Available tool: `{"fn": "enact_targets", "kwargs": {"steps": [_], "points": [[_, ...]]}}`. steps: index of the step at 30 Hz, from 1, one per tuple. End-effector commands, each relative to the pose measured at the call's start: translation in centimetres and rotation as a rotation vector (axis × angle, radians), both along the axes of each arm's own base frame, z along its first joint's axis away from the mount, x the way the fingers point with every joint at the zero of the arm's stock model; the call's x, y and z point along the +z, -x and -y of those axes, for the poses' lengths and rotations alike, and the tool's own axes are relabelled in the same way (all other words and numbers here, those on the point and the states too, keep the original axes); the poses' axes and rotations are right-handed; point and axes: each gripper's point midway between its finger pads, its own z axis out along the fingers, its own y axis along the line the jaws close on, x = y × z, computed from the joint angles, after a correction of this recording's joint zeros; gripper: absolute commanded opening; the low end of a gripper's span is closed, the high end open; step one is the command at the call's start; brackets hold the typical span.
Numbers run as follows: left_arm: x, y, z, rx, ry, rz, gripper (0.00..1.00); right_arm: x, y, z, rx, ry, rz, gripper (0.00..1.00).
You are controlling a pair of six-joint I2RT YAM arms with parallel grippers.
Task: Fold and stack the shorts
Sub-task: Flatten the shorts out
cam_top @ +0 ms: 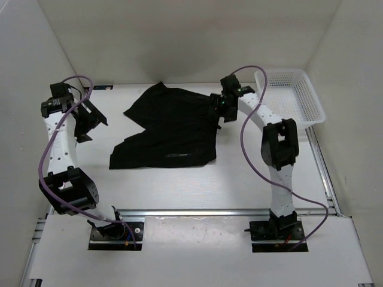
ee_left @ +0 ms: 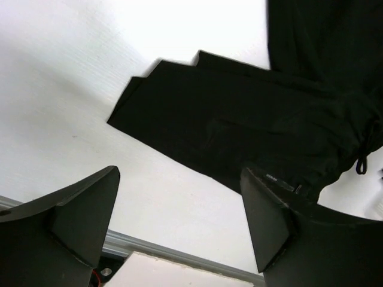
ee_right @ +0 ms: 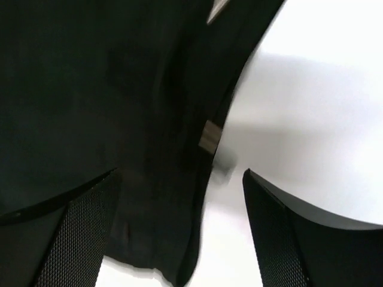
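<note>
Left gripper (cam_top: 88, 122) spread wide, raised, right gripper (cam_top: 218, 110) parted, apparently low, extended far forward.

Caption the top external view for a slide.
Black shorts lie spread on the table, right gripper open at their right edge, left gripper open off to the left, basket far right.

A: From where does the top view look?
B: From high up at the 6 o'clock side, down on the whole table (cam_top: 179, 191).
A: And the wrist views?
B: Both very near. The left faces the shorts (cam_top: 170, 128) from 9 o'clock, the right from 3 o'clock; all three share this cloth.
</note>
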Motion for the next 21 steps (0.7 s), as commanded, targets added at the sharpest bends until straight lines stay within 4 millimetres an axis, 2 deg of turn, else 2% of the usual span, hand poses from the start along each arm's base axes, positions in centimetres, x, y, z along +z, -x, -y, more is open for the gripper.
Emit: {"fn": "enact_targets", "kwargs": {"steps": [1,2,3,4,5,6,7,8,9,10,12,13,17,18,21], "points": [[0.1,0.3,0.5,-0.023,0.009,0.036,0.87,3.7,6.6,-4.2,0.117,-0.076,0.026,0.85],[-0.1,0.6,0.8,-0.028,0.019,0.033,0.84,0.3,10.2,-3.4,0.092,-0.063,-0.084,0.85],[-0.1,0.7,0.8,-0.028,0.018,0.039,0.83,1.5,11.4,-3.3,0.071,-0.098,-0.056,0.85],[-0.9,1.1,0.9,-0.028,0.023,0.025,0.80,0.9,12.9,-3.0,0.042,-0.123,-0.084,0.85],[-0.8,1.6,1.1,-0.028,0.021,0.029,0.74,-0.5,16.3,-2.1,-0.014,-0.166,-0.163,0.85],[-1.0,1.8,1.2,-0.028,0.020,0.032,0.68,-1.0,17.4,-1.6,-0.055,-0.195,-0.185,0.85],[-2.4,2.7,1.5,-0.027,0.033,-0.005,0.65,-0.9,17.6,-1.9,-0.069,-0.251,-0.165,0.84],[-2.2,2.7,2.2,-0.047,0.037,0.024,0.61,-2.1,19.4,-1.2,-0.132,-0.281,-0.219,0.81],[-2.8,3.0,2.5,-0.041,0.053,0.020,0.55,-2.3,20.0,-1.2,-0.150,-0.308,-0.234,0.79],[-4.4,3.8,3.2,-0.037,0.074,-0.018,0.55,-2.4,20.0,-1.8,-0.157,-0.348,-0.239,0.77],[-5.6,4.1,3.7,-0.035,0.104,-0.024,0.55,-2.7,20.3,-2.0,-0.212,-0.391,-0.264,0.77],[-7.0,4.8,4.0,-0.024,0.121,-0.057,0.59,-2.1,19.5,-2.4,-0.216,-0.424,-0.233,0.77],[-7.9,5.3,4.5,-0.032,0.146,-0.075,0.62,-3.6,18.2,-3.6,-0.224,-0.426,-0.250,0.77],[-7.9,5.3,4.5,-0.032,0.146,-0.075,0.63,-3.3,17.8,-4.3,-0.218,-0.438,-0.242,0.75],[-7.6,5.3,4.5,-0.032,0.142,-0.064,0.63,-4.1,16.4,-4.3,-0.257,-0.413,-0.219,0.68]]}}
